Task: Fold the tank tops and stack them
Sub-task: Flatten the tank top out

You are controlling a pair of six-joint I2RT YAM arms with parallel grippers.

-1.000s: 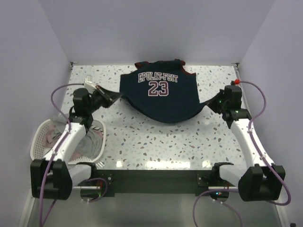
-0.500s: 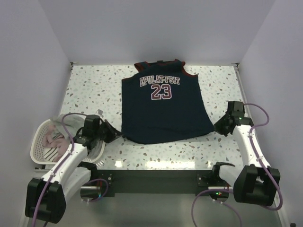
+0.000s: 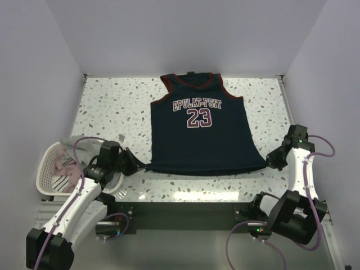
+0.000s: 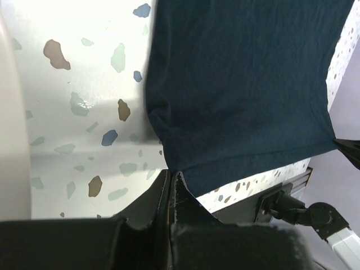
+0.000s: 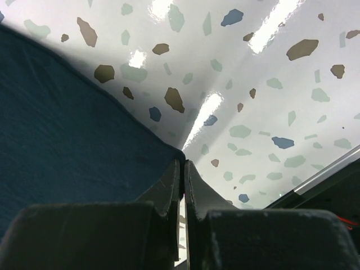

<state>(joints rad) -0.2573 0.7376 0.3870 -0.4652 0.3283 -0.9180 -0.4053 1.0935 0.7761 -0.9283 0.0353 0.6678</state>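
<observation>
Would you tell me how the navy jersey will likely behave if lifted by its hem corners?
Likely floppy: the navy jersey lies flat, hem drawn between the left end effector and right end effector, so its middle should sag. Probably light: corner pinches hold it. It may slide on the glossy table.

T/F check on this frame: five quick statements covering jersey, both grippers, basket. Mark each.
1. The navy jersey lies spread flat with the number 23 facing up. True.
2. The left gripper is open and clear of the cloth. False: it is shut on the jersey's bottom hem corner.
3. The right gripper pinches the other bottom corner of the jersey. True.
4. The white basket sits on the right side. False: it is at the near left.
5. The basket is empty. False: pale cloth lies in it.
</observation>
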